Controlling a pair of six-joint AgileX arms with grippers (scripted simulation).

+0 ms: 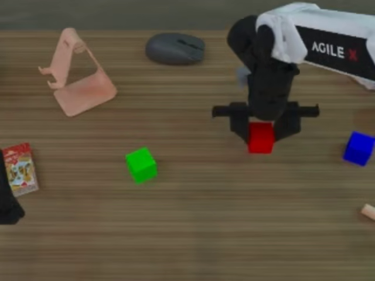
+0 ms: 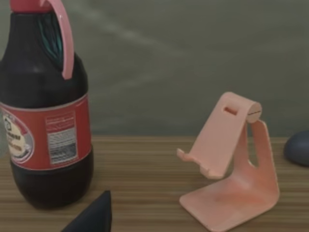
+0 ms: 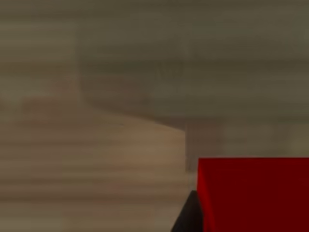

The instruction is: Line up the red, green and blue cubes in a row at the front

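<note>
Right arm: the white AgileX arm reaches in from the top view's right, nearest the overhead camera, its wrist pointing straight down over the middle right of the surface point(image 1: 193, 234).
Right gripper point(image 1: 261, 133): its two dark fingers stand one on each side of the red cube point(image 1: 261, 138), close against its flanks; they look to be pinching it, though contact itself cannot be confirmed from above.
Red cube: between the fingers, directly below the wrist. In the right wrist view it fills the lower corner point(image 3: 253, 193) with a dark finger point(image 3: 189, 216) hard against its edge.
Key relation: the cube is centred in the fingers, which close along the top view's left-right line, so nothing needs re-aiming before the cube is carried.
Green cube point(image 1: 141, 164): well apart to the left of the red cube, slightly nearer the front, turned a little askew.
Blue cube point(image 1: 358, 148): well apart on the right, near the surface's edge, roughly level with the red cube.
Row judgement: the three already lie in a loose line; the red one likely needs to come forward.
Left gripper point(image 1: 9, 205): parked at the far left edge; fingers' state cannot be told.
Bystanders: pink phone stand point(image 1: 79, 73) and grey mouse point(image 1: 175, 48) at the back, small printed box point(image 1: 20, 168) at the left.
</note>
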